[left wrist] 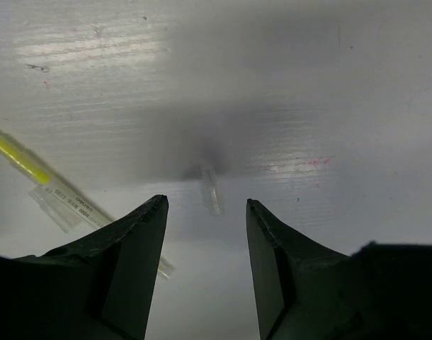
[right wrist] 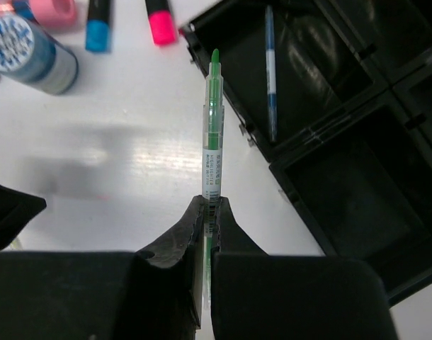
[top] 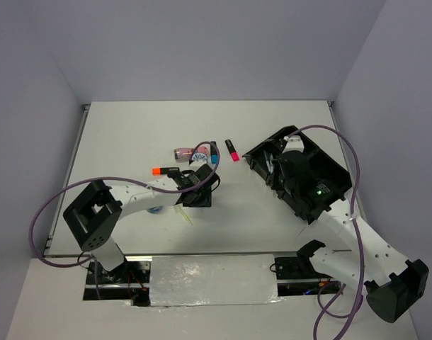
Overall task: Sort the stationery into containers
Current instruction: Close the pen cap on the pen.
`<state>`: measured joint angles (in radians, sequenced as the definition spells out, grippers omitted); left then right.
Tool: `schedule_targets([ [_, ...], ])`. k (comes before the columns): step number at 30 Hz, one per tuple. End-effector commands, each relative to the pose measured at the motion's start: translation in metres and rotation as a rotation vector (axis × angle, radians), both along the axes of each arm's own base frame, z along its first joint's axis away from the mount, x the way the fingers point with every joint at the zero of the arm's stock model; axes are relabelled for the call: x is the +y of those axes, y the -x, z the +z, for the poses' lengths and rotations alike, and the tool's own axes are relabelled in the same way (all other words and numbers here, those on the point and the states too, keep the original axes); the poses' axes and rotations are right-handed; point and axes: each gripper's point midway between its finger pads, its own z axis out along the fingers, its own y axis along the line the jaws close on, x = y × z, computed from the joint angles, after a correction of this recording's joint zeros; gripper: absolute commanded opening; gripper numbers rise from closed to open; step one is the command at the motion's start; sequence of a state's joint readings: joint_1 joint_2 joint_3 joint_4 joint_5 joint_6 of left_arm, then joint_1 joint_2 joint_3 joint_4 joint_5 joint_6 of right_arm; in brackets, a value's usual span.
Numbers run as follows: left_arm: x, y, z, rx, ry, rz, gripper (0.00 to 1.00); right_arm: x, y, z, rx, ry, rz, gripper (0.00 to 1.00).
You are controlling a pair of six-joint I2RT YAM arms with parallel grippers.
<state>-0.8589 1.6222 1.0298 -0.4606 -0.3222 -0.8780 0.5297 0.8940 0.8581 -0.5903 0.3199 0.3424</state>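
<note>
My right gripper [right wrist: 210, 205] is shut on a thin green highlighter pen [right wrist: 214, 120] that sticks out ahead of the jaws, over the white table just beside the corner of the black organiser tray [right wrist: 311, 166]. A blue pen [right wrist: 270, 71] lies in one tray compartment. My left gripper [left wrist: 207, 205] hangs open close over the table, with a small clear piece lying between its fingers; a yellow pen [left wrist: 32, 168] lies to its left. In the top view the left gripper [top: 200, 185] sits below a cluster of stationery, and the tray [top: 335, 170] is at the right.
Loose on the table lie a pink-ended marker [top: 232, 150], a blue-ended marker [top: 214, 156], an orange-ended marker [top: 161, 171], a pink tube [top: 181, 152] and a blue-white cylinder [top: 200, 151]. A disc [top: 156, 209] peeks from under the left arm. Walls enclose the table.
</note>
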Motion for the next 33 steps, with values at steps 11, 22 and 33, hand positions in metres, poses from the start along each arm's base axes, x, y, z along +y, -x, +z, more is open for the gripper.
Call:
schedule_targets([
  [11,-0.011,-0.009,-0.018,0.024,-0.019,0.068,0.54,0.014,-0.002,-0.028,0.038,-0.014,0.069,0.00],
  [22,-0.011,0.003,-0.037,0.074,-0.059,0.059,0.44,0.018,-0.001,-0.028,0.033,-0.032,0.084,0.00],
  [33,-0.016,-0.001,0.001,-0.013,0.038,0.040,0.00,0.070,0.017,-0.013,-0.026,-0.254,0.340,0.00],
])
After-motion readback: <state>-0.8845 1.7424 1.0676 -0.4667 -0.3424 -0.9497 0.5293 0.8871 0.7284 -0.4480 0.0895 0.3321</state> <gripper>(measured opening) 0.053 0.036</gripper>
